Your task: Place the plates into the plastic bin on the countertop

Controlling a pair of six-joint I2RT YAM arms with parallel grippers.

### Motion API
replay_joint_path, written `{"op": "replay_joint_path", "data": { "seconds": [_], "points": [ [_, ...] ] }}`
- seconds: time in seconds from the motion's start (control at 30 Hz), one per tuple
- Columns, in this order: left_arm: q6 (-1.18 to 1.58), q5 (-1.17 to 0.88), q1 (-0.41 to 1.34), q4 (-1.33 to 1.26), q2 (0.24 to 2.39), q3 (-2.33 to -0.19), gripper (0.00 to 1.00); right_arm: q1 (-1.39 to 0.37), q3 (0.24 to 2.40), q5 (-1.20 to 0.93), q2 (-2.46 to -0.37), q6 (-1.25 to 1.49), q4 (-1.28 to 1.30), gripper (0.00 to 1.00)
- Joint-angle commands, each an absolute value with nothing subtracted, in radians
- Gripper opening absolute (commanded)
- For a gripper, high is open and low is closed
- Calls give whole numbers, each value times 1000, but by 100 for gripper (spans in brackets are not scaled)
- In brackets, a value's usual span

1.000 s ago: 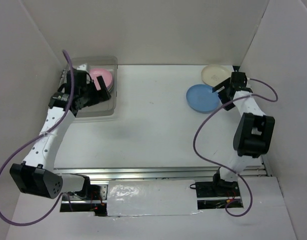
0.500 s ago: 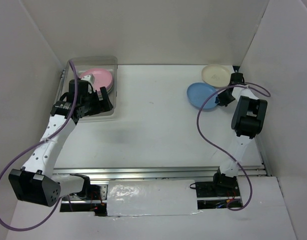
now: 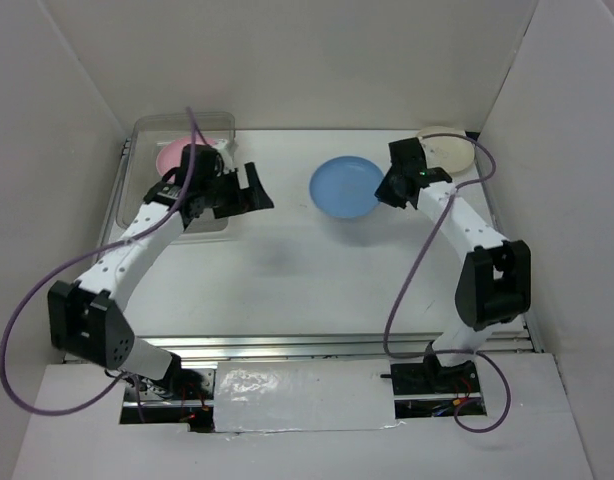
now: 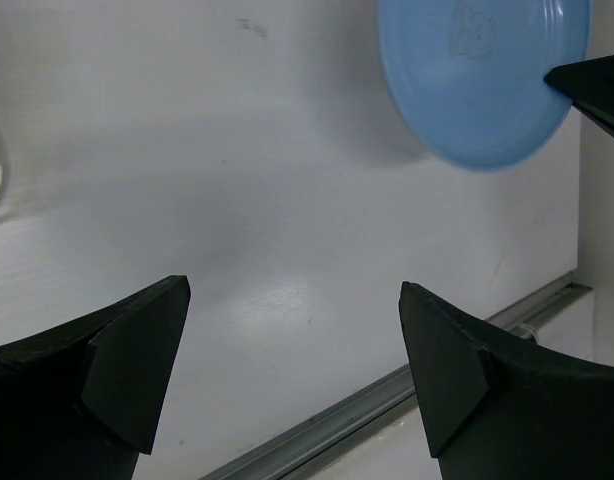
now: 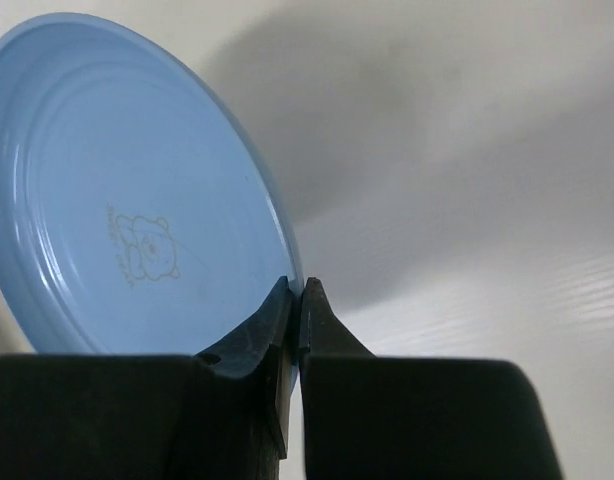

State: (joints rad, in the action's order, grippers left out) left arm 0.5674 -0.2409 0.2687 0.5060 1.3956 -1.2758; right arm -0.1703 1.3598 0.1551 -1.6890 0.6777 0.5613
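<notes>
My right gripper [image 3: 385, 188] [image 5: 299, 290] is shut on the rim of the blue plate [image 3: 345, 187] [image 5: 117, 200], which hangs tilted above the countertop [image 3: 287, 270]. Behind it, at the far right, lies a cream plate [image 3: 449, 148]. The clear plastic bin [image 3: 147, 127] stands at the far left with a pink plate [image 3: 170, 158] inside. Just right of the bin, my left gripper [image 3: 253, 189] [image 4: 295, 290] is open and empty over bare countertop. In the left wrist view the blue plate [image 4: 477, 70] shows at the upper right.
White side walls close in the left, back and right of the countertop. A metal rail [image 3: 327, 345] [image 4: 387, 392] runs along its front edge. Purple cables loop off both arms.
The right gripper has shut on the blue plate's rim and carried it left, away from the cream plate. The left gripper has swung out of the bin to the right, still open.
</notes>
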Motion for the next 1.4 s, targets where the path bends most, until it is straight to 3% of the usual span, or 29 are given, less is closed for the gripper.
{"op": "replay_joint_path", "data": {
  "seconds": [0.0, 0.13, 0.43, 0.53, 0.57, 0.6, 0.63, 0.73, 0.8, 0.83, 0.87, 1.03, 1.13, 1.37],
  "points": [
    [632, -346, 331, 399, 1521, -1370, 99, -234, 1365, 230, -1571, 683, 601, 0],
    [643, -356, 353, 413, 1618, -1446, 99, -368, 1377, 218, -1497, 680, 609, 0],
    [699, -400, 364, 319, 1683, -1437, 97, -480, 1339, 178, -1375, 710, 575, 0],
    [701, -378, 365, 327, 1700, -1456, 63, -492, 1324, 179, -1361, 719, 569, 0],
    [700, -364, 367, 350, 1706, -1466, 22, -505, 1322, 196, -1361, 726, 571, 0],
    [696, -348, 367, 368, 1710, -1495, 7, -512, 1325, 199, -1365, 726, 575, 0],
    [689, -306, 370, 388, 1718, -1512, 0, -515, 1327, 199, -1371, 729, 575, 0],
    [678, -189, 379, 492, 1714, -1581, 0, -523, 1333, 180, -1390, 735, 561, 2],
    [683, -79, 367, 520, 1691, -1606, 0, -503, 1321, 132, -1387, 736, 532, 67],
    [689, -60, 321, 529, 1686, -1612, 0, -489, 1316, 126, -1382, 748, 532, 89],
    [695, -55, 278, 543, 1686, -1635, 0, -474, 1304, 123, -1376, 753, 535, 100],
    [745, -20, -37, 603, 1787, -1745, 0, -361, 1177, 40, -1252, 715, 473, 100],
    [788, -38, -142, 548, 1874, -1784, 0, -319, 1106, -24, -1209, 698, 434, 100],
    [802, -84, -239, 647, 2195, -2196, 0, -307, 1069, -103, -1212, 655, 417, 100]
  ]
}}
